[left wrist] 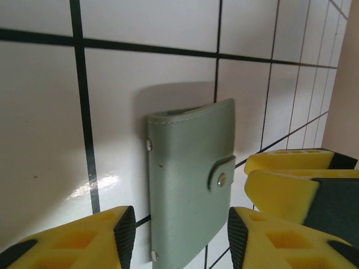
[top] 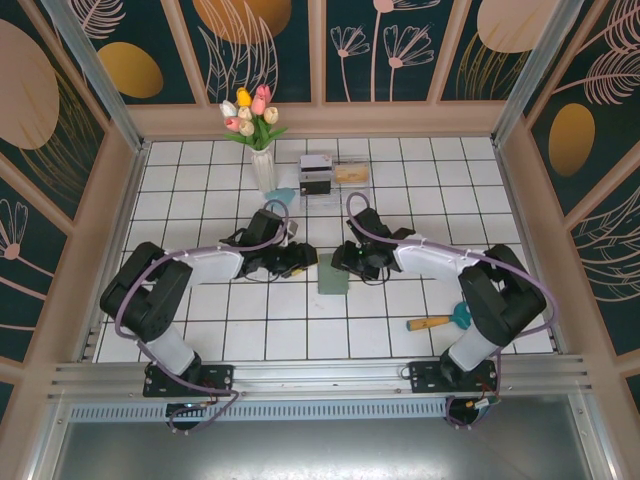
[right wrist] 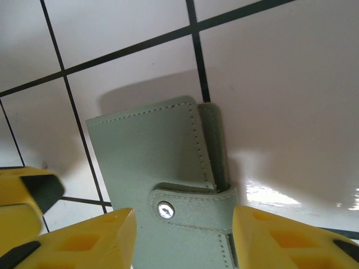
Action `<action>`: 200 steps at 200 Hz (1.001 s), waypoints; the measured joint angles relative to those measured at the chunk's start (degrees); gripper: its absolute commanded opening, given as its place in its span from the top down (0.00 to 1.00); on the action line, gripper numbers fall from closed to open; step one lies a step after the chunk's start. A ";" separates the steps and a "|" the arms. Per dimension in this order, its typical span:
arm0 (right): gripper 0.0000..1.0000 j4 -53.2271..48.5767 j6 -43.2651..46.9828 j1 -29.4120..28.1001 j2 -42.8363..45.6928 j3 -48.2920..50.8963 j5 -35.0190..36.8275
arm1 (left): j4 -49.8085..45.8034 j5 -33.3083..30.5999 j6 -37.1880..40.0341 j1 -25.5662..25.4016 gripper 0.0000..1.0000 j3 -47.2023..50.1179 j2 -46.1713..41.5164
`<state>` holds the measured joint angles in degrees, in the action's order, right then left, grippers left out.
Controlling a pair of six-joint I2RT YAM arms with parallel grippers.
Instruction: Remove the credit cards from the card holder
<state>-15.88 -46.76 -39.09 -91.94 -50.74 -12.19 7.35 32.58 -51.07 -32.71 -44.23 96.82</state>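
Between the two pincers: card holder (top: 333,282) (left wrist: 188,185), lying flat on the white-tiled desk (top: 200,200), sage-green outside up.
Card holder state: folded shut, its strap closed over the open edge with a metal snap (right wrist: 165,210).
Left pincer (top: 303,262) (left wrist: 179,230): low at the card holder's left side. Its yellow fingers (left wrist: 84,241) stand apart with the holder's near end between them. Whether they press on it I cannot tell.
Right pincer (top: 347,268) (right wrist: 184,224): low at the card holder's right side, jaws apart, one fingertip on either side of the snap strap. Contact cannot be told.
Pincers to each other: close together, facing across the card holder.
Beyond the card holder: vase of tulips (top: 262,165) and a clear box (top: 335,178), both well apart from it.
Right of the card holder, nearer the arm bases: wooden-handled tool (top: 440,322) with a teal head, well apart.
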 measured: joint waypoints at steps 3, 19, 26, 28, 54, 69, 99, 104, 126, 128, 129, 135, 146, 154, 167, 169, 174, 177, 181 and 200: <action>0.50 0.11 0.04 0.00 -0.13 0.00 -0.15 | 0.04 0.09 0.00 -0.07 0.54 0.00 0.26; 0.52 0.70 0.37 0.00 -0.94 0.00 -1.22 | 0.17 0.81 0.39 -0.57 0.60 -0.09 2.03; 0.53 0.81 0.44 0.00 -1.33 0.00 -1.46 | 0.17 1.14 0.59 -0.76 0.61 -0.13 2.78; 0.53 0.81 0.44 0.00 -1.49 -0.02 -1.49 | 0.20 1.27 0.63 -0.83 0.62 -0.15 2.99; 0.55 1.22 1.03 0.07 -2.75 -0.04 -2.32 | 1.57 2.49 0.42 -0.94 0.64 -0.35 5.38; 0.55 1.53 1.09 0.11 -3.02 -0.13 -2.75 | 2.99 3.43 0.15 -0.96 0.66 -0.50 6.14; 0.56 2.40 1.07 0.11 -3.50 -0.13 -3.54 | 4.35 4.61 -0.15 -1.07 0.69 -0.52 6.86; 0.56 2.45 1.05 0.11 -3.50 -0.13 -3.61 | 4.42 4.70 -0.20 -1.07 0.70 -0.52 6.88; 0.56 2.62 1.05 0.15 -3.61 -0.11 -3.98 | 4.48 4.72 -0.24 -1.05 0.73 -0.52 6.93; 0.56 2.67 1.05 0.17 -3.65 -0.11 -3.98 | 4.48 4.72 -0.26 -1.05 0.73 -0.52 6.93; 0.56 2.67 1.05 0.17 -3.67 -0.11 -4.00 | 4.48 4.72 -0.26 -1.05 0.73 -0.52 6.93; 0.56 2.69 1.05 0.20 -3.76 -0.11 -4.02 | 4.48 4.74 -0.26 -1.05 0.73 -0.52 6.95; 0.57 2.80 1.03 0.28 -3.80 -0.11 -4.22 | 4.50 4.74 -0.26 -1.05 0.76 -0.52 7.02; 0.57 2.84 1.05 0.35 -3.80 -0.11 -4.33 | 4.59 4.74 -0.28 -1.03 0.77 -0.55 7.06; 0.57 2.84 1.05 0.39 -3.80 -0.11 -4.42 | 4.90 4.85 -0.31 -0.94 0.80 -0.55 7.15; 0.57 2.84 1.03 0.39 -3.80 -0.11 -4.42 | 4.98 4.87 -0.31 -0.94 0.80 -0.55 7.19; 0.57 2.84 1.03 0.39 -3.80 -0.11 -4.42 | 5.14 4.87 -0.31 -0.94 0.83 -0.52 7.19; 0.57 2.84 1.03 0.39 -3.80 -0.11 -4.42 | 5.27 4.87 -0.35 -0.94 0.84 -0.52 7.19; 0.57 2.82 1.03 0.39 -3.80 -0.11 -4.39 | 5.33 4.90 -0.35 -0.94 0.86 -0.55 7.19; 0.57 2.82 1.05 0.52 -3.80 -0.11 -4.28 | 5.95 5.01 -0.61 -0.72 0.92 -0.52 7.19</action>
<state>-13.06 -45.71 -38.57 -95.74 -50.85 -16.47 13.30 37.58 -51.68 -33.43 -44.75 104.01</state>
